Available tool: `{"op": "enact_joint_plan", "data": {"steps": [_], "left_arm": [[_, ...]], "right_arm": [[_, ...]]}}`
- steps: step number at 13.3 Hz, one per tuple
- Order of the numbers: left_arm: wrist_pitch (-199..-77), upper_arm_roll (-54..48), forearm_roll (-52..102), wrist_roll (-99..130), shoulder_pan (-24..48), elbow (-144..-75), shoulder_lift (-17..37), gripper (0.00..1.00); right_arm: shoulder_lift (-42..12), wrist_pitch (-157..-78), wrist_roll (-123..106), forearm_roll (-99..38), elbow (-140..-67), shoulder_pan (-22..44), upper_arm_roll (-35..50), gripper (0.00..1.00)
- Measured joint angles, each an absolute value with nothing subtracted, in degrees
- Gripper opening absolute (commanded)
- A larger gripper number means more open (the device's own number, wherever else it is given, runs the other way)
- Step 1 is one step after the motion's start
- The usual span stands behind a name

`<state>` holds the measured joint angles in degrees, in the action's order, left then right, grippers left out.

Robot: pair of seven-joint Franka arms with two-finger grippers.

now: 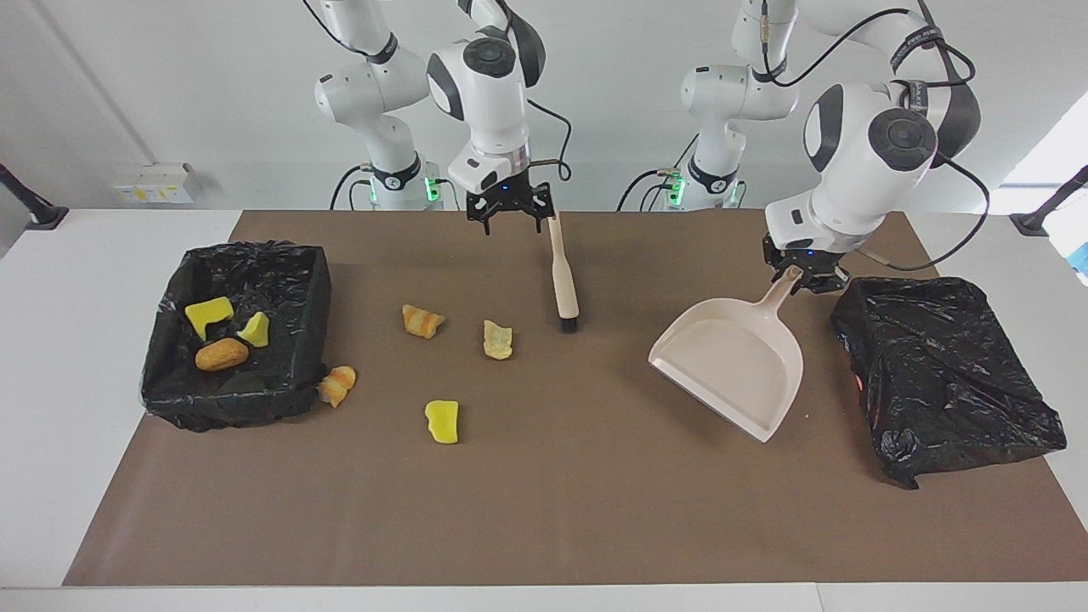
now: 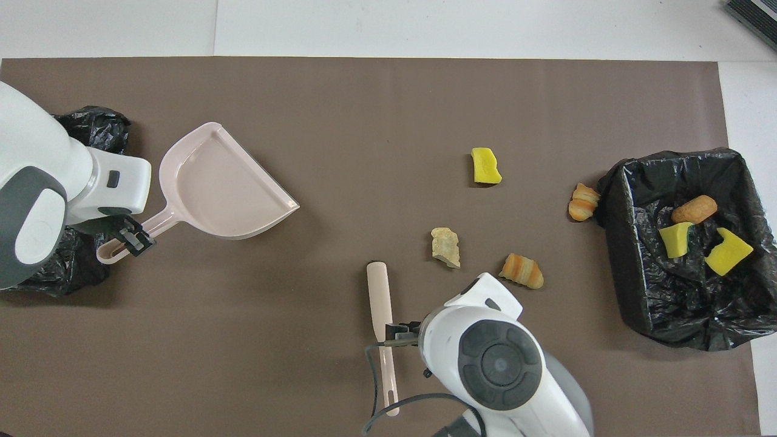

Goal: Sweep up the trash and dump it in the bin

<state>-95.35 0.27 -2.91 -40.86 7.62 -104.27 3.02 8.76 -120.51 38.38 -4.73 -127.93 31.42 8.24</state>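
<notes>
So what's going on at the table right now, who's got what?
The left gripper is shut on the handle of the dustpan, held beside the closed black bag; the pan looks empty. The right gripper hangs open over the handle end of the brush, which lies on the mat. Three scraps sit in the lined bin; four more lie on the mat, one striped lump right against the bin.

Three scraps in bin; four scraps on mat beside it.
</notes>
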Motion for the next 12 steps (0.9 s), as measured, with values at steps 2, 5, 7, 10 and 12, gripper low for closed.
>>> {"op": "enact_joint_plan", "data": {"steps": [2,5,7,10,12], "left_arm": [[-96.0,0.3,-2.9,-46.7,4.8,-107.6,1.3,0.0],[-98.7,0.2,-2.9,-51.7,2.7,-113.6,-2.0,0.0],[-100.2,0.2,-2.9,-53.2,2.0,-116.6,-3.7,0.0],[-101.1,0.1,-2.9,-53.7,1.9,-118.9,-4.8,0.0],[-102.1,0.1,-2.9,-53.7,1.9,-119.9,-5.0,0.0]], "right_arm": [[7.3,-124.8,45.5,-2.3,-130.2,36.0,8.2,1.0],[2.4,-129.9,54.8,3.7,-131.3,41.9,8.3,1.0],[-0.6,-134.0,56.7,5.1,-132.4,43.6,8.3,1.0],[-1.7,-136.3,56.8,5.6,-134.6,43.7,8.0,0.96],[-1.6,-136.1,56.8,5.7,-134.8,43.7,7.9,0.95]]}}
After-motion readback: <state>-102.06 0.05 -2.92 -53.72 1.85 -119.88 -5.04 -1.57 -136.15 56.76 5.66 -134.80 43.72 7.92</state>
